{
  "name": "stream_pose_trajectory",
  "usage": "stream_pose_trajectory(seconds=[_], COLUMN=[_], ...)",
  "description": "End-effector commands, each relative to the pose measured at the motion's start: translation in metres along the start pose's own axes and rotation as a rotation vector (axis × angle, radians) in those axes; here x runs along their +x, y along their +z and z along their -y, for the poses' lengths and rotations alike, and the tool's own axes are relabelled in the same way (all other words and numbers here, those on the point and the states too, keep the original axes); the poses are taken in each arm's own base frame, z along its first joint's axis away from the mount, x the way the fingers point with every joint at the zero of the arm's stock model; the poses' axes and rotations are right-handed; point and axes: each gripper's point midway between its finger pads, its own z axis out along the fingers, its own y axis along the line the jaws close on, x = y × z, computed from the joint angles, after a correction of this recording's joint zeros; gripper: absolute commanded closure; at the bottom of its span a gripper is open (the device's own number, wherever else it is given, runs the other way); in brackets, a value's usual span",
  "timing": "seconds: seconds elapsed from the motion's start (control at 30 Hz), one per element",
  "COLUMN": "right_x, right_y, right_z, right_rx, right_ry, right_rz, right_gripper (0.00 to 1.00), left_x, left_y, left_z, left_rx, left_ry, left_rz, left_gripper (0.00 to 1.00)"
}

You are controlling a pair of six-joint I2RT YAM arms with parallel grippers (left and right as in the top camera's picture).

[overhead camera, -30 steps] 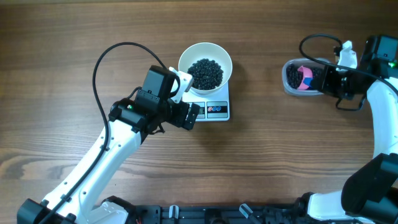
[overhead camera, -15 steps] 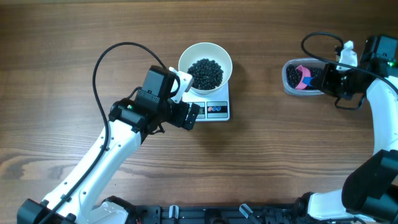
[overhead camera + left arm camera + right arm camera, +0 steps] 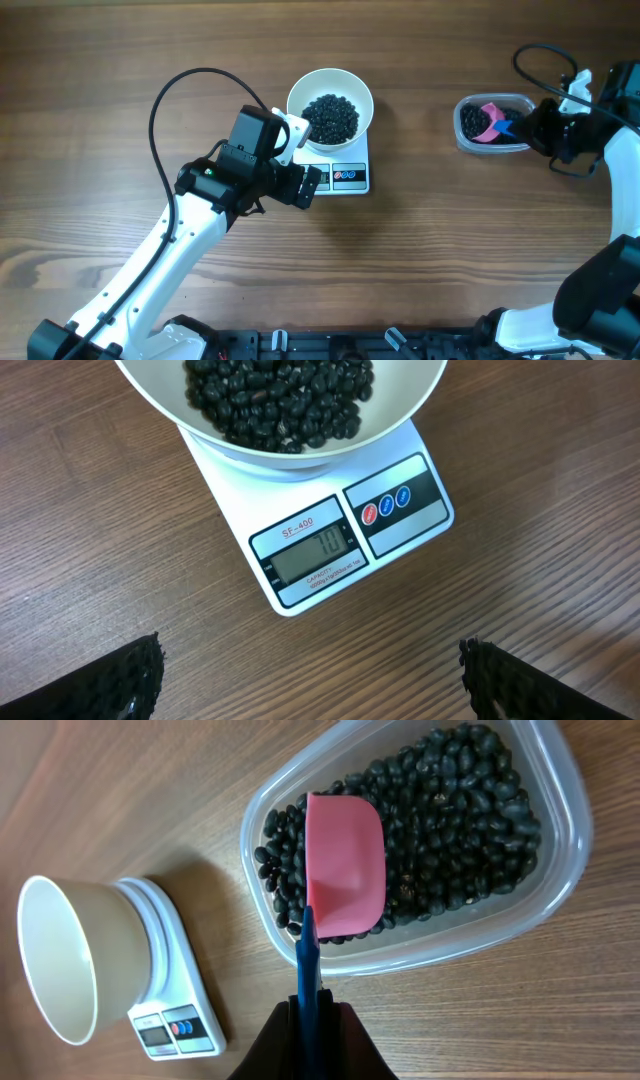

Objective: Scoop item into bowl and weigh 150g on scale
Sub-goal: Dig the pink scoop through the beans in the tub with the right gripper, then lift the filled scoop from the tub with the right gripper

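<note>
The white bowl stands on the white scale and holds a heap of black beans. My left gripper hovers open just in front of the scale's display, with nothing between its fingers. The left wrist view looks down on the bowl, the scale and bare wood under the left gripper. My right gripper is shut on the blue handle of the pink scoop. The scoop's head lies over the beans in the clear tub.
The clear tub sits at the far right of the wooden table, with the pink scoop inside it. A black cable loops over the table behind the left arm. Another cable arcs above the right gripper.
The right arm has drawn back to the right, and the scoop has shifted inside the tub with it. The left arm, bowl and scale have not moved.
</note>
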Motion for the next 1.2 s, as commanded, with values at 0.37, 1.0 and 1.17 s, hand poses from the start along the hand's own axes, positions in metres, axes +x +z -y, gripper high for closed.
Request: stream_pose_trajectory(seconds=[0.37, 1.0, 1.17], right_x=[-0.01, -0.015, -0.017], right_y=[-0.02, -0.066, -0.074], right_z=[0.011, 0.014, -0.002], right_rx=[-0.151, -0.44, -0.546], right_ry=[0.147, 0.32, 0.312], right_rz=[0.027, 0.066, 0.063], right_gripper=[0.96, 0.96, 0.96], left_x=[-0.008, -0.008, -0.008], left_y=[-0.006, -0.006, -0.006], left_z=[0.002, 0.002, 0.002], left_rx=[0.01, 0.01, 0.01], left_ry=[0.009, 0.009, 0.009], left_rz=[0.028, 0.028, 0.028], left_gripper=[0.0, 0.0, 0.0])
